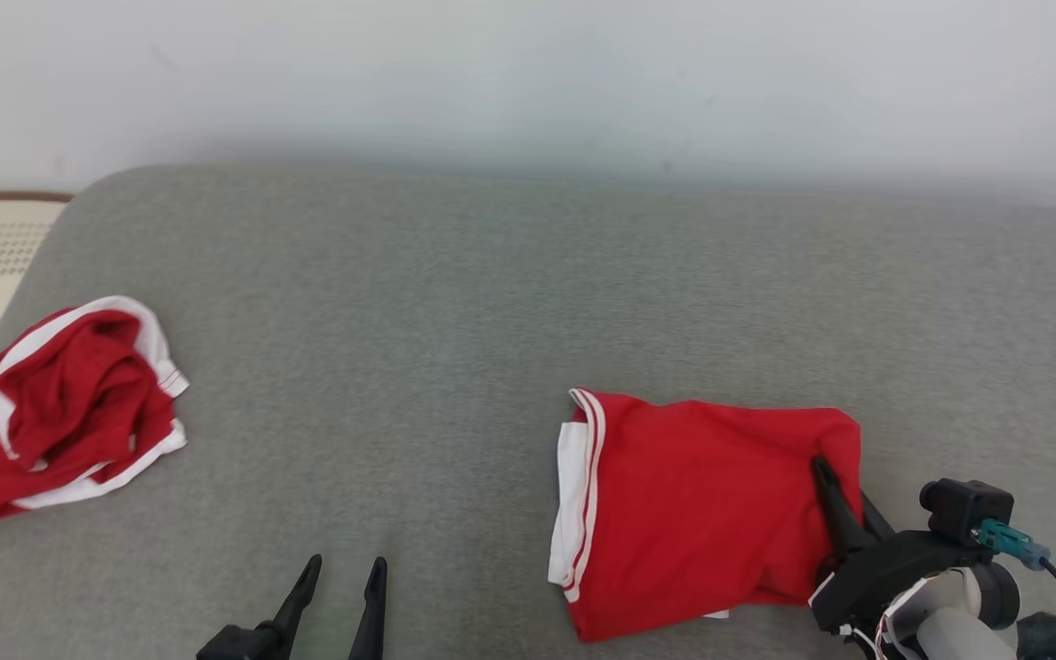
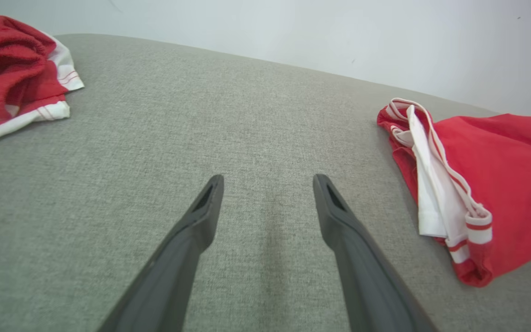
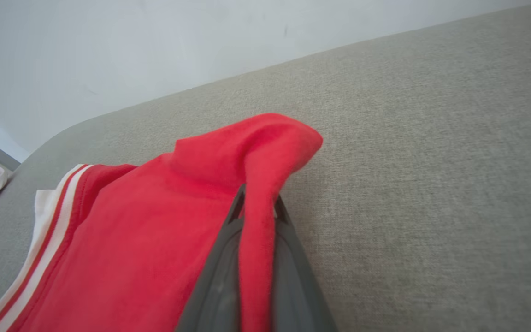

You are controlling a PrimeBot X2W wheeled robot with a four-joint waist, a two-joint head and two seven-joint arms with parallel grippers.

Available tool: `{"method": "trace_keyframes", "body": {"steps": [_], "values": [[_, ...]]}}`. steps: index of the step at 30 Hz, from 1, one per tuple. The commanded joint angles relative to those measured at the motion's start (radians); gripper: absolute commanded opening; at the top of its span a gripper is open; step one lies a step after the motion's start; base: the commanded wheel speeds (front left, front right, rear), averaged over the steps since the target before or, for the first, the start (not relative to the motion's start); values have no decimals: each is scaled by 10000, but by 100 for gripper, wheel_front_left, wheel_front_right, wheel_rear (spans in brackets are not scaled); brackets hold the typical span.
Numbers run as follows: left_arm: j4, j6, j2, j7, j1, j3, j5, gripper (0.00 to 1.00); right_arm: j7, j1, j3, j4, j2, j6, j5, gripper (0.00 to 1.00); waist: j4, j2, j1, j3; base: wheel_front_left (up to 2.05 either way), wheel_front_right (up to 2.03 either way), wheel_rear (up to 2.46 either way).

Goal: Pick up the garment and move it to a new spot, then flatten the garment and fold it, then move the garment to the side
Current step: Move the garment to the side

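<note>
Fingers of the right gripper (image 1: 840, 482) are pinched on the right edge of the folded red garment (image 1: 702, 513) on the gray cushion (image 1: 455, 321), so slide it slow and low to keep the fold, while the left gripper (image 1: 346, 563) has its fingers apart.

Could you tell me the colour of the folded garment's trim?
Trim: white with red stripes; left wrist view.
</note>
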Motion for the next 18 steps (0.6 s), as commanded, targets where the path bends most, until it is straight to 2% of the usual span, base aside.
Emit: {"method": "trace_keyframes", "body": {"steps": [1, 11, 18], "values": [[-64, -4, 7, -8, 121, -12, 50, 100, -2, 169, -181, 0, 14, -1, -140, 0, -665, 0, 0, -204, 0, 0, 0], [-373, 74, 7, -8, -258, -73, 289, 100, -1, 381, -528, 15, 302, -1, -484, 0, -2571, 0, 0, -220, 0, 0, 0], [-518, 109, 5, -8, -398, -106, 500, 100, -2, 409, -642, 1, 436, -1, -428, 0, -3518, 0, 0, -112, 0, 0, 0]]}}
